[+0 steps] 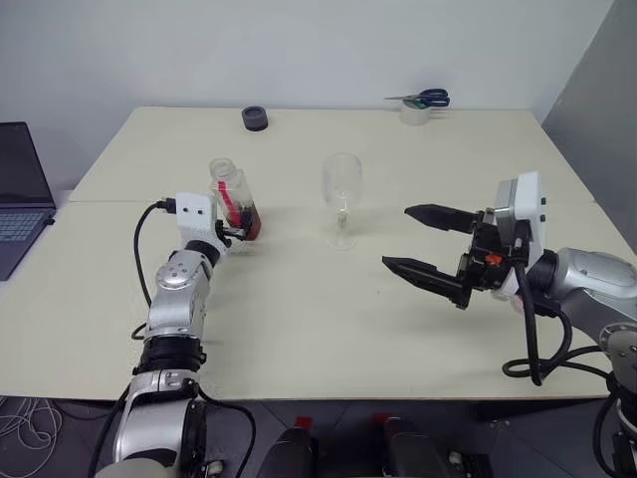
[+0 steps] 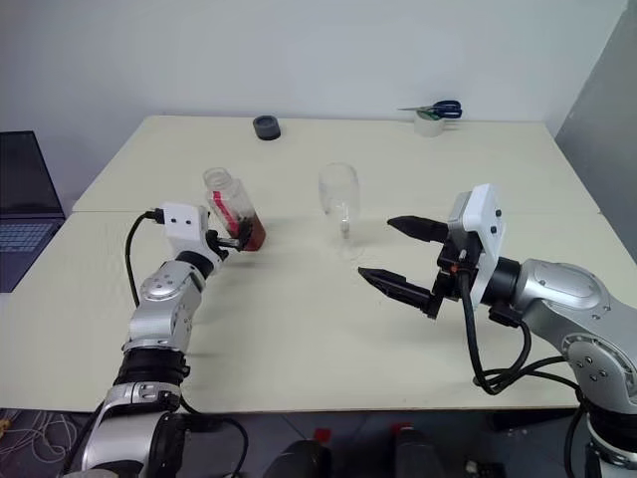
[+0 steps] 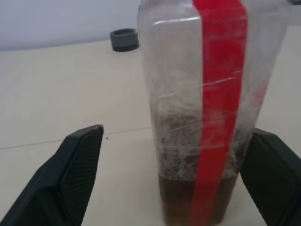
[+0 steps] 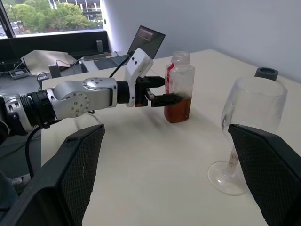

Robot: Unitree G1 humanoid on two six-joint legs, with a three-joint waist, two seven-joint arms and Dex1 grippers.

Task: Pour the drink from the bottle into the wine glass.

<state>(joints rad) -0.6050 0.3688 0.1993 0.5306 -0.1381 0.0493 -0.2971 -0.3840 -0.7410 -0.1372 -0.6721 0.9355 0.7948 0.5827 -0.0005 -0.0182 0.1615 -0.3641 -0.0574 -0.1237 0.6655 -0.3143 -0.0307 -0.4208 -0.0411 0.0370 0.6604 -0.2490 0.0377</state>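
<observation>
Both arms forward, fingers apart

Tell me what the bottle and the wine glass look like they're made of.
The bottle: probably thin clear plastic, glossy; its wall shows creases and a film-like sheen, with a red label strip. The wine glass: looks like clear colourless glass, smooth and shiny, with a thin stem; clear plastic can't be ruled out.

A pale cream desk stands against a plain light wall. A dark laptop sits off its left side. In the right wrist view, a window shows green trees outside.
</observation>
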